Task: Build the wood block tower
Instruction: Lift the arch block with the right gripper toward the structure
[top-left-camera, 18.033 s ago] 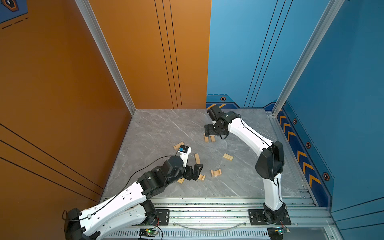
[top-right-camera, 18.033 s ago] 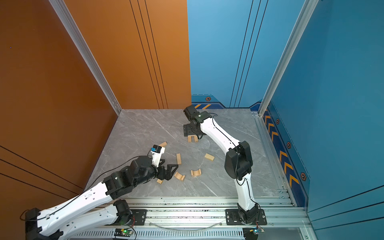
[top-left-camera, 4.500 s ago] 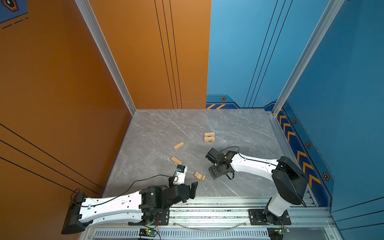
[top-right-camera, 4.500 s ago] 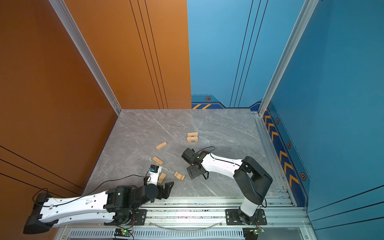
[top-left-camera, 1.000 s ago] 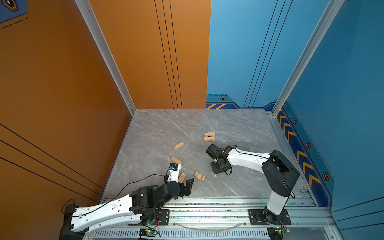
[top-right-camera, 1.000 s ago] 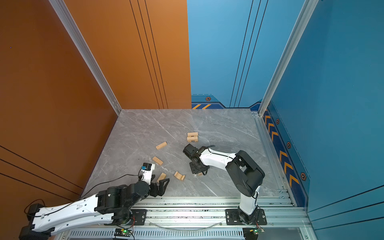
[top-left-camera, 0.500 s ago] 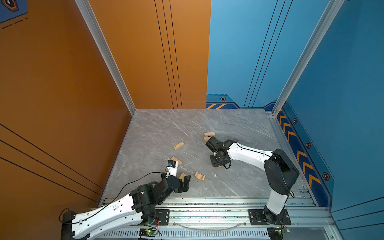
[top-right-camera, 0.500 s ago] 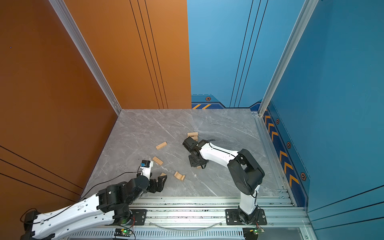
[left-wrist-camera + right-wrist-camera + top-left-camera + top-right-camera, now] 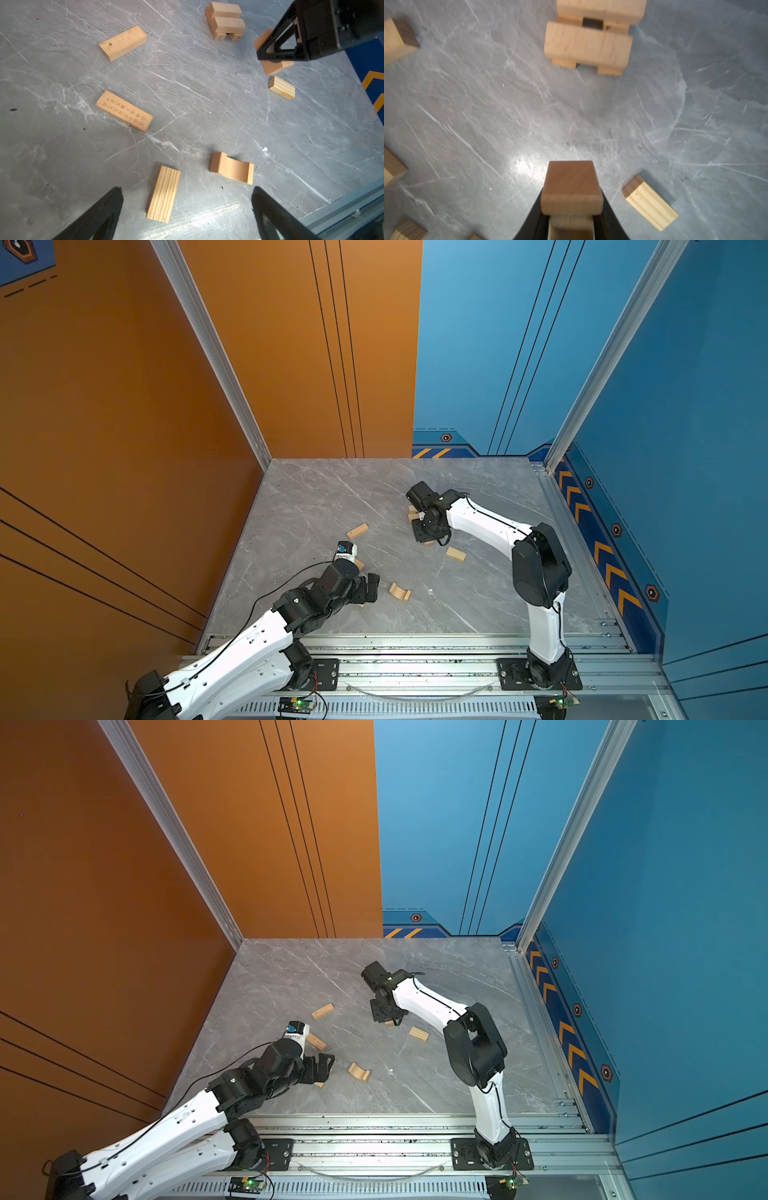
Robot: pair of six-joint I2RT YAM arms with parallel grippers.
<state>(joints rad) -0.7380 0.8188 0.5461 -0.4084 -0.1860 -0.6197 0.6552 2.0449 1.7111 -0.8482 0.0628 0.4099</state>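
The tower (image 9: 225, 20) is a low stack of two bars laid across two others; it also shows in the right wrist view (image 9: 591, 39) and, half hidden by the right arm, in a top view (image 9: 412, 512). My right gripper (image 9: 426, 531) (image 9: 571, 216) hangs just in front of the tower, shut on a tan wood block (image 9: 572, 187) (image 9: 272, 66). My left gripper (image 9: 322, 1067) (image 9: 187, 190) stands open low over a grooved slab (image 9: 163, 194). An arch (image 9: 231, 170) (image 9: 400, 592) lies just to the slab's right.
Loose on the grey floor are a plain bar (image 9: 357, 531) (image 9: 123, 43), an engraved bar (image 9: 124, 111) beside the left wrist, and a small grooved slab (image 9: 456, 554) (image 9: 650, 207) near the right gripper. Orange and blue walls (image 9: 124, 448) enclose the floor; a metal rail (image 9: 415, 645) runs along the front.
My right gripper has carried its block away from the front and up to the tower. The left gripper has pushed further in, over the grooved slab, still open.
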